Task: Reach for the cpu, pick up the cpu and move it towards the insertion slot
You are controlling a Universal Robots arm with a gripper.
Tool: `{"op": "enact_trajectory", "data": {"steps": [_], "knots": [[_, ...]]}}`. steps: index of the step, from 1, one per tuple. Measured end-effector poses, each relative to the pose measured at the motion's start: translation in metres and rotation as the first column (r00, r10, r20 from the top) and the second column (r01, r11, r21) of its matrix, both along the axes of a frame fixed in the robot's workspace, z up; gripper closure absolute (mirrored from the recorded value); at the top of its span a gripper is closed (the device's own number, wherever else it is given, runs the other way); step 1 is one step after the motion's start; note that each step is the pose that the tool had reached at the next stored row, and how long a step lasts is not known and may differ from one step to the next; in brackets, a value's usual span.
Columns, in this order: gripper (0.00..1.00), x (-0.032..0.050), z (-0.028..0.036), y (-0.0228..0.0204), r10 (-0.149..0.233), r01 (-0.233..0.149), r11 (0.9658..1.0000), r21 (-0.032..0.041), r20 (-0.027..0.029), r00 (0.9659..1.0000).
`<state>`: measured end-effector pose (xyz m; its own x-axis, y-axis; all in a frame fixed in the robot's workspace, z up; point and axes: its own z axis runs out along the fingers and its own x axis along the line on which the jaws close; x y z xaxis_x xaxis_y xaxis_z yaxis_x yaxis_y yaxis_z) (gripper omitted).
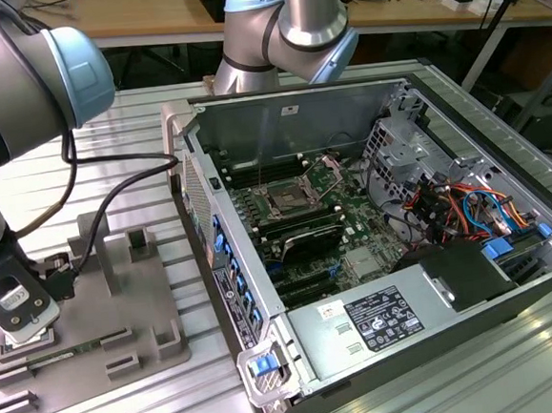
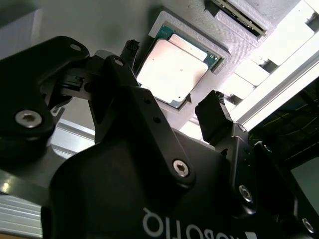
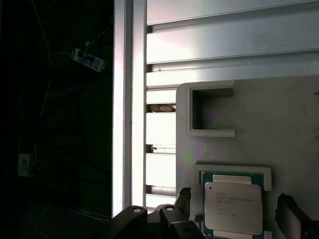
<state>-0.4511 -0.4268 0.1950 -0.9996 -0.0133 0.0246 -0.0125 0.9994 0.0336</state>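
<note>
Grey plastic, the tray is sitting at the exterior view's left on the slatted aluminium table. The gripper is hanging low over the tray's near left corner, and the arm's black cable is draping over the table behind it.

In both wrist views the cpu is lying flat in a shallow square recess of that tray, silvery lid up and green rim showing. The recess is evidently fencing the chip in so that it is waiting square and level for a grasp from above.

The claw is spread wide, with one of the fingers on each side of the chip. That is the stance for catching it by two opposite edges rather than by the lid. In the first wrist view a sliver of tray seems to be showing between each fingertip and the chip's rim. So the pads are probably not touching it yet, though the angle is leaving that uncertain. By my reading the reach is nearly complete and the pick is not yet made.

Further right, the open computer case is lying on its side with the panel off, so the motherboard is facing up. The insertion slot, a shiny frame around a dark centre, is sitting on the board's far left part, well apart from the chip. Red and blue cables are bunching at the right.
</note>
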Motion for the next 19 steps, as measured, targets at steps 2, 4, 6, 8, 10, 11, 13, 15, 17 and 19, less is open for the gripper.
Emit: {"op": "enact_trajectory", "data": {"steps": [2, 4, 6, 8, 10, 11, 13, 15, 17, 19], "knots": [[0.25, 0.0000, -0.0010, -0.0001, 0.002, -0.002, 1.0000, 0.0000, -0.0001, 1.0000], [0.25, 0.0000, -0.0025, -0.0004, 0.004, -0.004, 1.0000, -0.0001, -0.0001, 1.0000], [0.25, 0.0000, -0.0048, -0.0006, 0.007, -0.007, 1.0000, 0.0000, 0.0000, 1.0000], [0.25, -0.0001, -0.0059, -0.0007, 0.009, -0.009, 1.0000, 0.0000, -0.0001, 1.0000], [0.25, -0.0001, -0.0076, -0.0007, 0.010, -0.010, 1.0000, 0.0000, -0.0001, 1.0000], [0.25, -0.0001, -0.0087, -0.0007, 0.010, -0.010, 0.9999, 0.0000, -0.0001, 0.9999], [0.25, -0.0001, -0.0090, -0.0007, 0.011, -0.011, 0.9999, -0.0002, -0.0003, 0.9999], [0.27, -0.0001, -0.0091, -0.0007, 0.011, -0.011, 0.9999, 0.0000, -0.0002, 0.9999], [0.34, -0.0001, -0.0092, -0.0007, 0.011, -0.011, 0.9999, 0.0000, -0.0001, 0.9999], [0.36, -0.0001, -0.0092, -0.0007, 0.011, -0.011, 0.9999, -0.0001, -0.0001, 0.9999]]}}
